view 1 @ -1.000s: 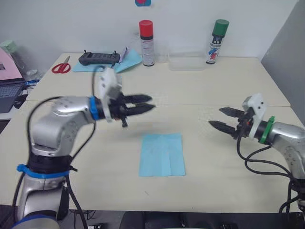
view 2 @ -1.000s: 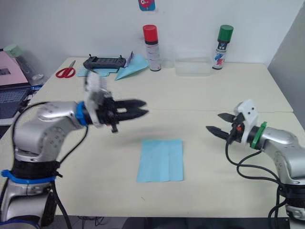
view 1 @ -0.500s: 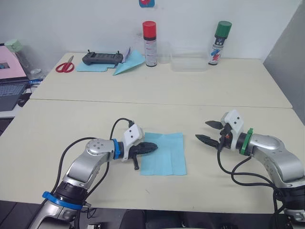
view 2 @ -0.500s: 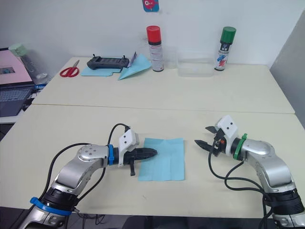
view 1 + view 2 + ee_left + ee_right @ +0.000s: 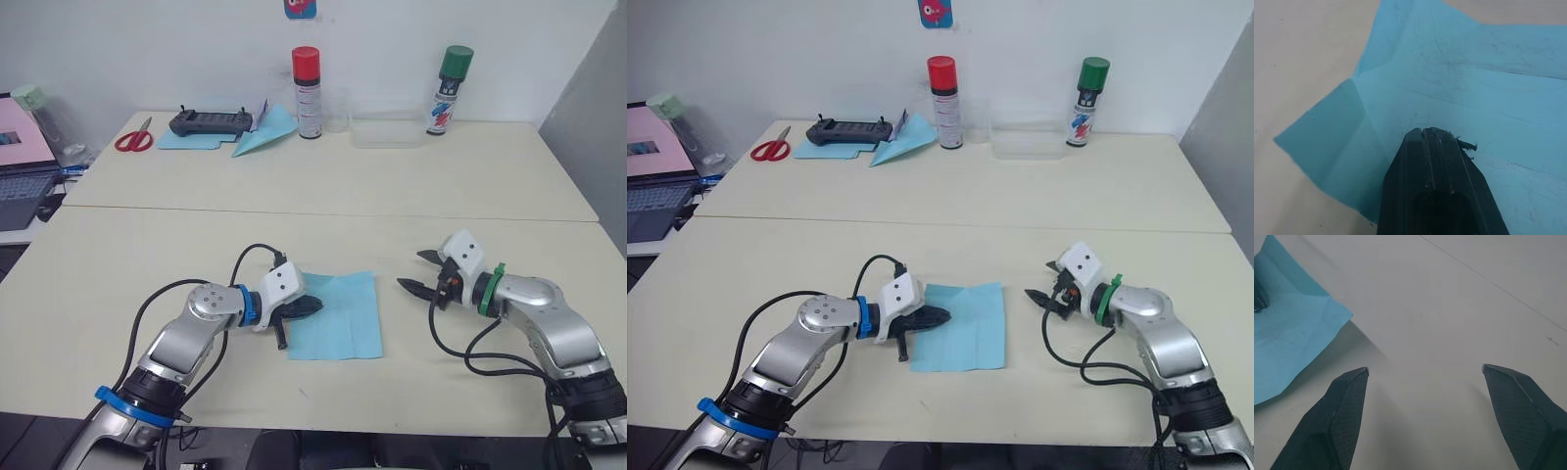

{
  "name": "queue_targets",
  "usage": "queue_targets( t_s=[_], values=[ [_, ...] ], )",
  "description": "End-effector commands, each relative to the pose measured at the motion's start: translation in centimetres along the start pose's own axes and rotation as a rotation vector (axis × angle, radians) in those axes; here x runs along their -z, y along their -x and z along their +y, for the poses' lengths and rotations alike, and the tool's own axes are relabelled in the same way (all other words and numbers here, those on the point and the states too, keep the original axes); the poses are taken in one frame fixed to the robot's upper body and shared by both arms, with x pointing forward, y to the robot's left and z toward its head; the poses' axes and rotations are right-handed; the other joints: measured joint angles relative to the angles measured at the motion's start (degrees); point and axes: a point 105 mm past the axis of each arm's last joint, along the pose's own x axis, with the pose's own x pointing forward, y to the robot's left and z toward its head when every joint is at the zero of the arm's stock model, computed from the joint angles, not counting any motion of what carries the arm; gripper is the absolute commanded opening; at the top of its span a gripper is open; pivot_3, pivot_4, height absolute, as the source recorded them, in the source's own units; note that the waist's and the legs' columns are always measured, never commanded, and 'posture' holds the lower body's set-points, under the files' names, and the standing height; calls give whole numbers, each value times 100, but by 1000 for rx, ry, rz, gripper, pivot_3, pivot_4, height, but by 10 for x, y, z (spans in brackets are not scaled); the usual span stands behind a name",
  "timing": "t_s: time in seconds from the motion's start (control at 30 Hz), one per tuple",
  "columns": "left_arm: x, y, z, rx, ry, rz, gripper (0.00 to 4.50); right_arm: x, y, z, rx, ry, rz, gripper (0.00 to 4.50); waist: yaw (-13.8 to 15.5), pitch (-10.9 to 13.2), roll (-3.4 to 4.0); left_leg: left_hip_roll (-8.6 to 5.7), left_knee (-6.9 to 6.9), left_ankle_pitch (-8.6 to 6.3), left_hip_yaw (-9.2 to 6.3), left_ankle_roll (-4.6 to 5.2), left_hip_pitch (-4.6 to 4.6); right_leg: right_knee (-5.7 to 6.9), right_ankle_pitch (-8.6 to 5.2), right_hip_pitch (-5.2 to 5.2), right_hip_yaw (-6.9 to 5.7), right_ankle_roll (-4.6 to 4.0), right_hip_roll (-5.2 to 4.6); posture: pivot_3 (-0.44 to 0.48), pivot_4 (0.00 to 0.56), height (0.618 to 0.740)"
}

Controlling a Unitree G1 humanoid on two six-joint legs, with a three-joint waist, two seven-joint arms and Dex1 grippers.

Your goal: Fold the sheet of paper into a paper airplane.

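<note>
Although the sheet of paper (image 5: 336, 315) carries faint crease lines, it lies nearly flat and unfolded on the surface (image 5: 323, 211), so the folding looks barely begun: no nose, no wings and no pointed shape yet, and every real fold of the airplane appears to remain ahead. The left end effector (image 5: 309, 306) rests low with its two black fingers pressed together, their tips lying on the paper just inside the edge nearest that arm; from the left wrist view the closed tips (image 5: 1432, 142) sit on top of the sheet rather than pinching it, so I judge it is pressing or pinning, not gripping. Beyond those tips the paper spreads out light blue, roughly square, with a lengthwise crease and a shorter diagonal one near a corner, which lifts slightly off the surface. The right end effector (image 5: 413, 273) hovers with its fingers spread wide and nothing between them; the sheet's far edge lies just ahead of its tips, near but apart, and one corner there curls up a little. Well beyond both end effectors, at the back of the surface, stand a red-capped can (image 5: 306, 91) and a green-capped can (image 5: 446, 89).
</note>
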Motion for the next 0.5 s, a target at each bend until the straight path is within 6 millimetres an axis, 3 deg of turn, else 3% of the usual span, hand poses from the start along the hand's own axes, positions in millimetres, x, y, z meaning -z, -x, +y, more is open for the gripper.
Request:
queue_targets(
  t_s=[0.03,0.1,0.23,0.37,0.5],
  values=[
    [13,-2,-2,-3,39,38,0,-3,-4,8,-51,39,-15,3510,0,0,0,0,0,0,0,0,-1,-1,0,0,0,0,0,0,150,740],
    [14,-3,-2,-1,45,39,0,4,-7,12,-74,69,11,2998,5,0,0,-1,0,0,0,0,-2,-1,0,0,0,0,-1,0,150,740],
    [12,-3,0,-13,57,29,0,7,-14,17,-88,77,9,1469,6,0,0,-1,0,0,-1,0,0,-2,0,2,0,1,-1,0,150,740],
    [11,-3,0,-17,62,24,0,9,-21,34,-166,75,11,26,6,0,0,-1,1,0,-2,0,1,-2,0,3,-1,1,-1,0,150,740],
    [14,-1,-1,-11,62,38,0,8,-31,44,-187,52,-11,26,4,0,0,-2,1,0,-3,0,1,-2,0,3,-1,1,-1,0,150,740]
  ],
)
